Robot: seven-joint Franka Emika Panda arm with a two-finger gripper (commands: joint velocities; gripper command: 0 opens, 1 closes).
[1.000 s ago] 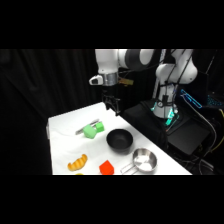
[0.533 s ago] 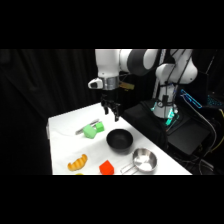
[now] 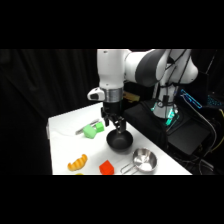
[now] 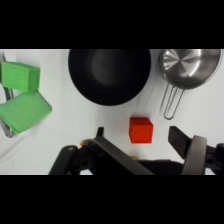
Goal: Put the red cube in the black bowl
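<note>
Red-orange and small, the solid-looking cube (image 4: 141,129) sits on the white surface (image 4: 60,130), apart from everything else. In the wrist view it lies between the two black fingers of the hand (image 4: 145,142), just short of the round matte black bowl (image 4: 109,75), which is empty. The hand is open, its fingers spread wider than the cube and holding nothing.

Judging by its look, the cube is light and rigid, with flat, fairly sharp-edged faces; it should neither crush nor sag. The faces may be smooth, so a pinch on two opposite flat sides, centred and square, seems safest; a grip on a corner or edge could let it twist out.

In the side view the hand (image 3: 113,123) hangs above the bowl (image 3: 120,142), with the cube (image 3: 106,167) nearer the front edge. A shiny steel pan with a wire handle (image 4: 188,67) stands beside the bowl, two green blocks (image 4: 21,97) lie on the other side, and an orange-yellow croissant-shaped toy (image 3: 77,162) rests near the cube.
</note>
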